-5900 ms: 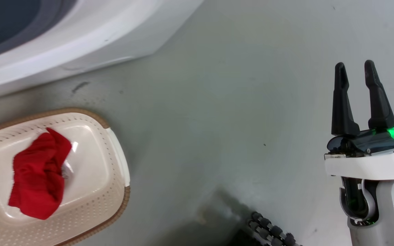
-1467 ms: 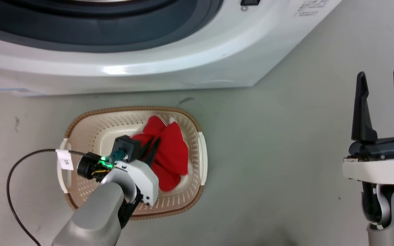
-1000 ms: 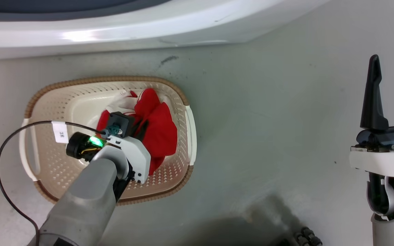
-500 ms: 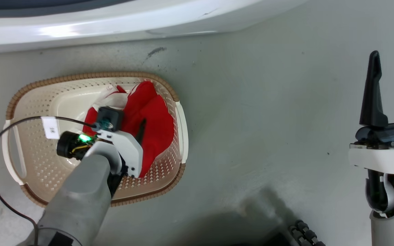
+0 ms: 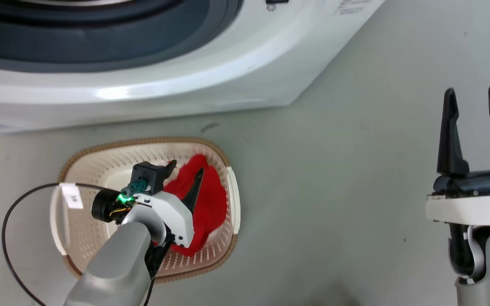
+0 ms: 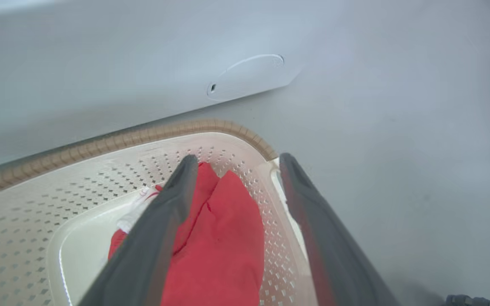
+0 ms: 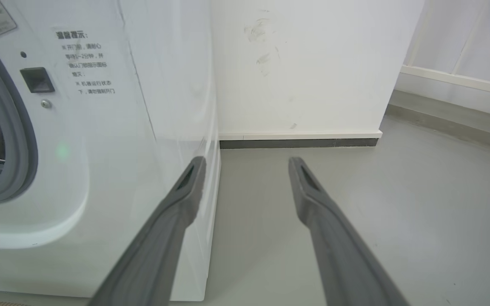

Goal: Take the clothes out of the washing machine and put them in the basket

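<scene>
now, left claw [image 5: 186, 167]: spread open and empty, hanging just above the red garment. half a second ago its fingers were low in the cloth, so the let-go looks only just done. from its own wrist the left claw [image 6: 237, 158] shows two fingers wide apart, with red cloth behind them and nothing pinched.
red garment [image 5: 211, 204]: lying loose inside the basket, bunched against the right end and reaching toward the far right corner. a small white bit of it peeks out beside one finger in the wrist view.
basket [image 5: 143, 139]: upright on the floor [image 5: 334, 191], just in front of the washing machine. its left half is bare.
right claw [image 5: 472, 90]: open and empty, held up over bare floor well apart from the basket, much as in the earlier pictures.
washing machine [image 5: 143, 89]: more of its white front and dark round opening shows along the top edge of the head view than a moment ago. that is the camera tilting, not the things moving. the inside is too dark to tell whether anything is left in it.
meaning for the task: this garment's trip looks finished. the left arm probably only needs to lift clear of the rim. a fold could catch on a finger as it rises, though the wide gap makes that unlikely.
</scene>
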Robot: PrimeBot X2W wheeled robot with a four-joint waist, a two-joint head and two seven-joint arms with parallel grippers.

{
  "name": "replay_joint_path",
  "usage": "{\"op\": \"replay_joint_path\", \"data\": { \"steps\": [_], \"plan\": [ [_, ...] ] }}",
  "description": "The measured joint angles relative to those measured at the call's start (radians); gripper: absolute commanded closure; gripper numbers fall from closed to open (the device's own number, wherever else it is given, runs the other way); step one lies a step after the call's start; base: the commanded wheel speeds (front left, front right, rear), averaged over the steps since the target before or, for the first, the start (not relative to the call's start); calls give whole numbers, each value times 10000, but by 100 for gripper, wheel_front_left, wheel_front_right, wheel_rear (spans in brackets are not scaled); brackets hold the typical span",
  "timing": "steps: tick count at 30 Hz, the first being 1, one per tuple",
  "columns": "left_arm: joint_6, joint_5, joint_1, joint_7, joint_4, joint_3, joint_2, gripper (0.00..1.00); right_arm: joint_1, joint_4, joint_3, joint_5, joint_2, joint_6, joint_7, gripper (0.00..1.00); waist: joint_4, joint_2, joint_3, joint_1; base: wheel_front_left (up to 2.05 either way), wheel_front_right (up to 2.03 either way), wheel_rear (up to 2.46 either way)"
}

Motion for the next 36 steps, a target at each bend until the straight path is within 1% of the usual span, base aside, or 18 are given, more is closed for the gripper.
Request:
{"op": "replay_joint_path", "data": {
  "steps": [6,10,11,14,17,21,24,29,36],
  "plan": [
    [-2,320,881,2,-2031,855,261,0,517,213,-125,-207,-2,-2,0,0,250,0,-1352,-2,0,0,0],
    [-2,658,1480,0,-3248,1791,341,0,886,328,-190,-274,0,-2,0,0,499,0,-2163,-2,0,0,0],
    [-2,892,1825,0,-3870,2293,345,0,1024,360,-259,-274,-2,-2,0,0,625,0,-2549,-2,0,0,0],
    [27,1281,2383,2,-4759,3024,307,0,1241,370,-330,-299,0,-2,0,0,809,0,-3082,-3,0,0,0],
    [198,1937,2929,0,-5683,3611,251,0,1440,364,-441,-378,0,-2,0,0,1007,0,-3537,-3,0,0,0],
    [512,2591,4002,2,-6985,4328,-136,0,1715,330,-508,-393,0,-2,0,0,1244,0,-4052,-2,0,0,0],
    [648,2752,4808,0,-7647,4943,-454,0,2001,320,-462,-407,-2,-2,0,0,1359,0,-4403,-2,0,0,0],
    [734,3244,5971,2,-8341,5540,-874,0,2573,359,-395,-395,0,-2,0,0,1459,0,-4959,-2,0,0,0],
    [715,3799,6999,0,-8882,5856,-1237,0,3473,460,-389,-282,-2,-2,0,0,1494,0,-5579,-2,0,0,0]
  ]
}}
